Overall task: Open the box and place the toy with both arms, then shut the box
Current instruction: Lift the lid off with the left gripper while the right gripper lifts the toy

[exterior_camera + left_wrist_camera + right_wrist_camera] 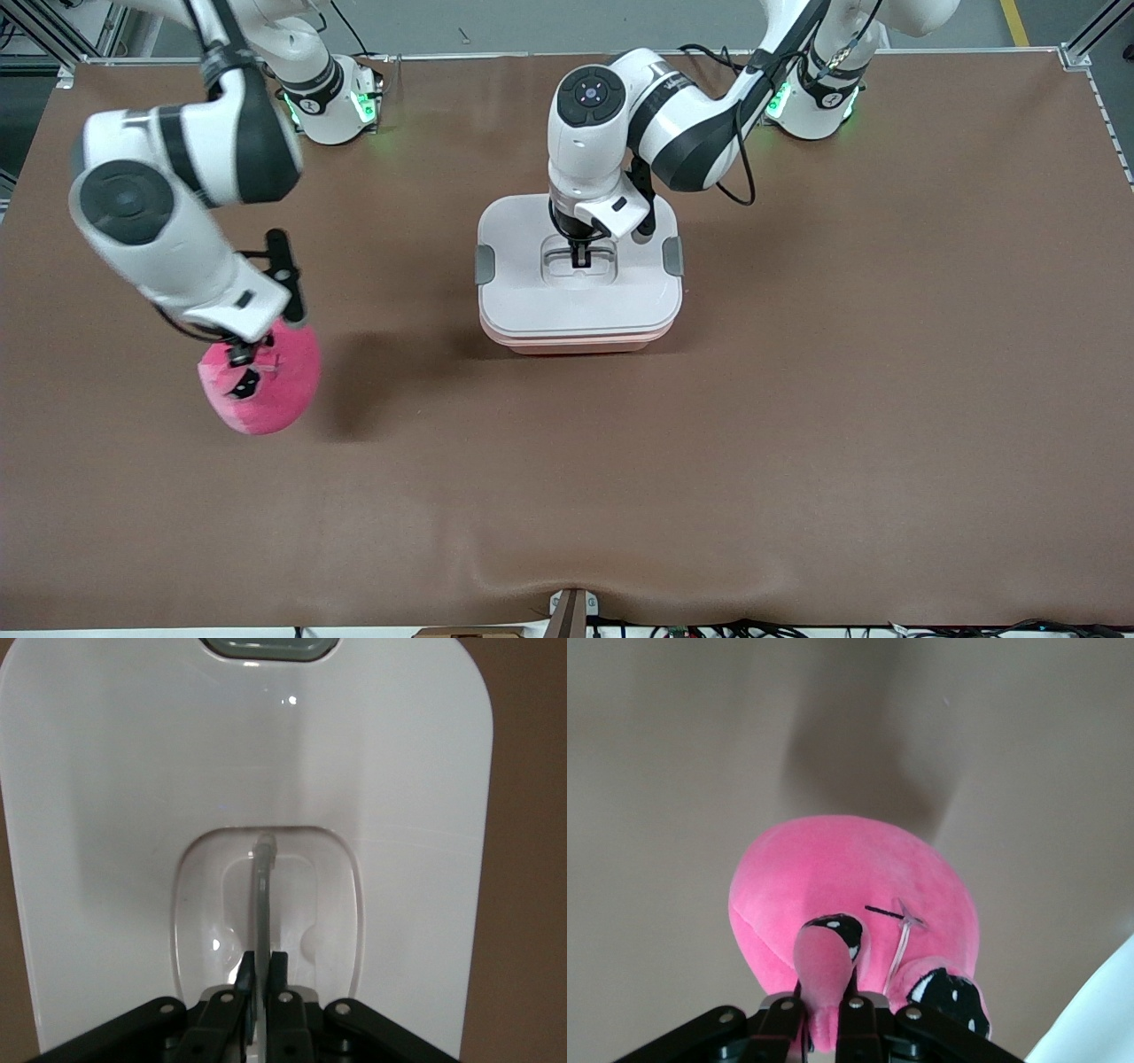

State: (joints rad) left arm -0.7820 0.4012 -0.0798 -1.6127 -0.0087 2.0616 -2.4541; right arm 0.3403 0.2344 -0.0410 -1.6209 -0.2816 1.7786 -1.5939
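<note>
1. The right gripper (pixel 241 354) is clamped narrow on a pinch of plush at the top of the toy (pixel 261 385). The toy hangs directly under the fingers, over bare table toward the right arm's end, its shadow on the mat beside it.
2. The toy looks light and very soft. The right wrist view shows a fold of pink fabric (pixel 822 988) squeezed up between the fingers, next to one dark eye (pixel 950 992). A pinch of fabric this small could slip, so a deeper bite into the body would probably be safer. A thin clear tag loop (pixel 902 935) sticks out near the grip.
3. Between the two grippers lies only open brown table (pixel 797 399); nothing stands in the toy's way to the box.
4. The left gripper (pixel 580 257) is down in the lid's recess, closed tight on the thin clear handle (pixel 262 904), which runs straight out from between its fingertips.
5. The box (pixel 580 341) sits right under this gripper, its white lid (pixel 532 301) not yet lifted off. The lid seems stiff, smooth and slippery, so the handle is the sensible hold.
6. Grey side clips (pixel 485 264) flank the gripper. If they are latched, they would likely resist a lift.
7. While the lid is on, it blocks the toy's way in.
</note>
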